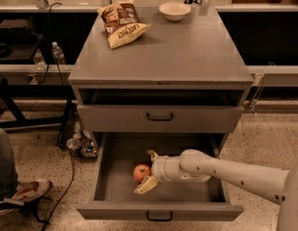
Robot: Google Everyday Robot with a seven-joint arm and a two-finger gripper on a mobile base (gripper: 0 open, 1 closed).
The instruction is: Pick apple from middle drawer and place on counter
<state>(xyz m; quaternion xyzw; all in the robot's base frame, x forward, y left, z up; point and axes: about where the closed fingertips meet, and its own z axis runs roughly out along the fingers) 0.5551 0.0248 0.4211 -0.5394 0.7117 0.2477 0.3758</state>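
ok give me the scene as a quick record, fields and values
apple: in the open middle drawer, left of centre
gripper: inside the middle drawer, fingers open on either side of the apple
counter: holds chip bag and bowl, no apple
drawer above: shut

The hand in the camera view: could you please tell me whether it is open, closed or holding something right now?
Hand: open, fingers either side of the apple inside the middle drawer.
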